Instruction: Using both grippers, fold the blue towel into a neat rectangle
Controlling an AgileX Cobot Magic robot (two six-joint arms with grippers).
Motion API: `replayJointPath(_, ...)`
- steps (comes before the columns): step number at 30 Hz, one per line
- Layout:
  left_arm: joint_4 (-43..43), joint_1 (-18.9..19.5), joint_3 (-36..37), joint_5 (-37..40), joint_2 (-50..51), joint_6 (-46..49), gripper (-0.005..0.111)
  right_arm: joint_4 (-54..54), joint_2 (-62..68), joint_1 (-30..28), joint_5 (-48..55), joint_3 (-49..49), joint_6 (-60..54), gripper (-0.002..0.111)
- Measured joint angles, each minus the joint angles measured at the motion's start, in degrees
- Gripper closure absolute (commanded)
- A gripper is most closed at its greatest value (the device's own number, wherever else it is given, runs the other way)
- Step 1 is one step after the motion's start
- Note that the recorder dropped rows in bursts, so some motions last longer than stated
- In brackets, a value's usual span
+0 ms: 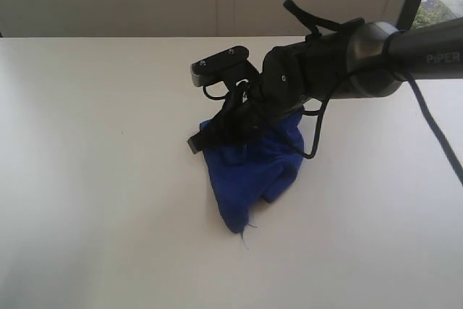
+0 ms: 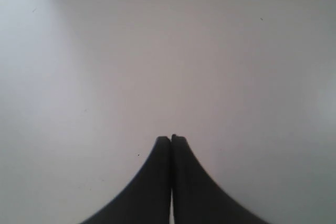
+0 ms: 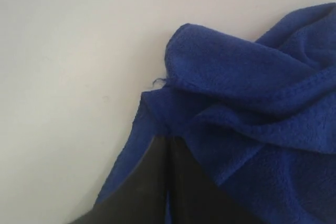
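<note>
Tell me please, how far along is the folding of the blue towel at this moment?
Done: no fold yet; the blue towel is a crumpled heap on the table. In hand: the right gripper has its jaws shut on nothing, above the cloth. The left gripper, jaws shut and empty, is over bare table. Left: spread the towel flat, then fold it into a rectangle with both arms.

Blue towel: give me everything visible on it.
The towel is deep blue, fuzzy fleece-like cloth with a stitched hem. It is crumpled into a bunched heap, not folded. A loose thread trails from one corner. It rests on the white table, and the right claw is shut and empty above it.
</note>
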Motion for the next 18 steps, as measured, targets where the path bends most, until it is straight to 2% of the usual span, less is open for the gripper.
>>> replayJointPath(4, 0.0, 0.0, 0.0, 0.0, 0.0, 0.0, 0.106, 0.55, 0.0, 0.0, 0.0, 0.0, 0.0, 0.091)
replayJointPath(6, 0.0, 0.0, 0.0, 0.0, 0.0, 0.0, 0.106, 0.72, 0.0, 0.0, 0.1, 0.0, 0.0, 0.087)
replayJointPath(18, 0.0, 0.0, 0.0, 0.0, 0.0, 0.0, 0.106, 0.37, 2.32, 0.0, 0.94, 0.0, 2.97, 0.087)
